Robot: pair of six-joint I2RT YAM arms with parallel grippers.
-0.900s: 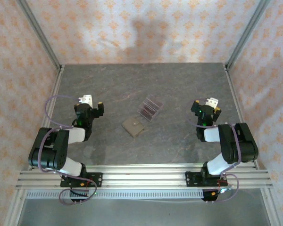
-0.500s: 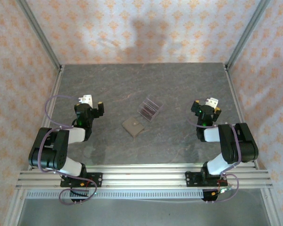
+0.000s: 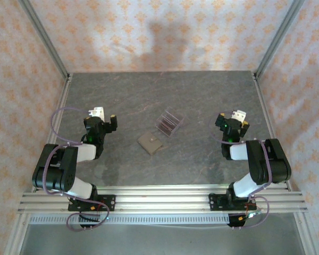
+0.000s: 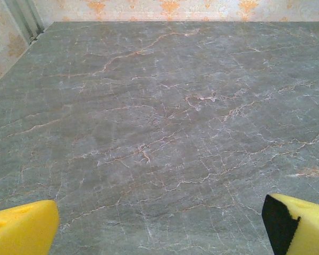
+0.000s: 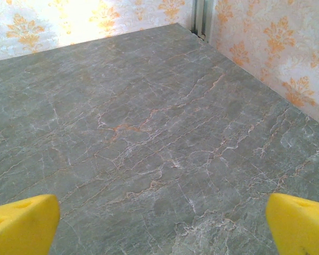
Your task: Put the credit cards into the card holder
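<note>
Out from the arm bases, the left tool [image 3: 102, 119] and the right tool [image 3: 233, 121] sit over the bench [image 3: 202, 95], well apart from each other. Both wrist views put the yellow pads [image 4: 21, 228] at opposite lower corners, so each tool stands wide and holds nothing. Between them and a little nearer the arm bases, the brown card holder [image 3: 150, 142] lies flat on the bench. It looks soft and light, likely to slide or fold under a push, so one tool should pin an edge while the mouth is opened. Just beyond it, the dark credit cards [image 3: 167, 124] stand on edge in a clear slotted stand [image 3: 178, 117]. They are probably thin, stiff, slick and very light, so pinching one card's upper edge, flat faces between the pads, seems the safest hold
</note>
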